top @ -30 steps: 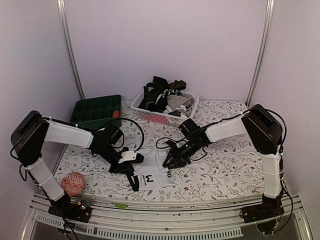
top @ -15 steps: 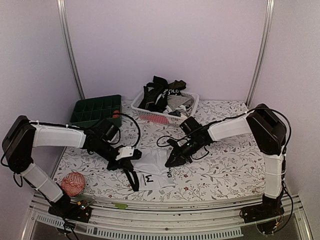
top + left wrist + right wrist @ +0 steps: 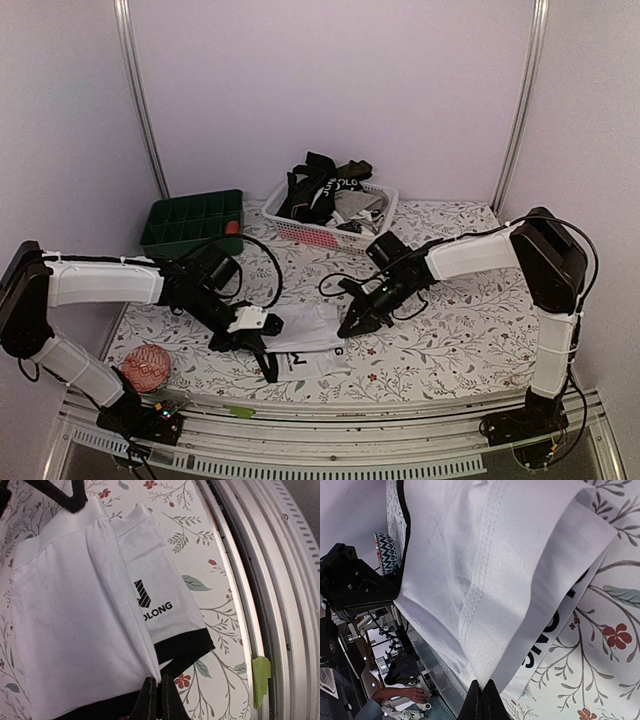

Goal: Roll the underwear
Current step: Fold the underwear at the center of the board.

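White underwear (image 3: 310,335) with a black waistband and black lettering lies on the flowered table near the front edge. My left gripper (image 3: 252,322) is shut on its left side; the left wrist view shows the fingertips (image 3: 159,695) pinching a white fold (image 3: 75,630) by the black waistband (image 3: 185,647). My right gripper (image 3: 350,325) is shut on its right side; the right wrist view shows the fingertips (image 3: 484,692) pinching a lifted white fold (image 3: 485,580). More black, white and grey underwear (image 3: 330,190) is piled in the white lattice basket (image 3: 320,236) at the back.
A dark green compartment tray (image 3: 193,221) stands at the back left. A red patterned ball (image 3: 146,366) lies at the front left. The table's metal front rail (image 3: 260,580) runs close beside the underwear. Purple walls enclose the table.
Both grippers have lifted their pinched edges of the white underwear and carried them toward the front edge, folding the cloth over itself. The left arm has raised its gripper.
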Robot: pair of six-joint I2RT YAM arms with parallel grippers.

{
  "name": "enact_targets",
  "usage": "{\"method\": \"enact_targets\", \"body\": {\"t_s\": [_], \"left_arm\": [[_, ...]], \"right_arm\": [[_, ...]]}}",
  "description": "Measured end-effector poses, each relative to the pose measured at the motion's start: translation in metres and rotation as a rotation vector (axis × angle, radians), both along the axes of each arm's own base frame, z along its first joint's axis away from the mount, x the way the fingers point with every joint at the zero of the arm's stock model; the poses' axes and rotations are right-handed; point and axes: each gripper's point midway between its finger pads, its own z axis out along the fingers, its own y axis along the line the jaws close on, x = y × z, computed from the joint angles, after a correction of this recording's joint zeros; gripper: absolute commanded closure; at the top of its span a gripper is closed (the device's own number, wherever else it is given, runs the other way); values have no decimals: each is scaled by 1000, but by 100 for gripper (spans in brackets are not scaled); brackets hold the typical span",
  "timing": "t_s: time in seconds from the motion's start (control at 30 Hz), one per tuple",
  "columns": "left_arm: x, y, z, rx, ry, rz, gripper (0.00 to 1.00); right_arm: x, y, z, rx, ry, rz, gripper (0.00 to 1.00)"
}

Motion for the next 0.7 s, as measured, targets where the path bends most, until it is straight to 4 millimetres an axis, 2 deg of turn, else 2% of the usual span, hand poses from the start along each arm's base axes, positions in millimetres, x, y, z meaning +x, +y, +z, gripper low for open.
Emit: {"method": "enact_targets", "body": {"t_s": [0.17, 0.37, 0.5, 0.7], "left_arm": [[-18, -6, -5, 10, 58, -26, 100], [-28, -4, -25, 57, 140, -21, 100], [-29, -2, -31, 75, 157, -20, 100], [-35, -4, -25, 67, 138, -46, 100]], "right_arm": [[-13, 0, -11, -21, -8, 58, 100], [-29, -4, -36, -88, 1, 110, 100], [-27, -5, -33, -106, -18, 127, 100], [-23, -4, -19, -98, -52, 139, 100]]}}
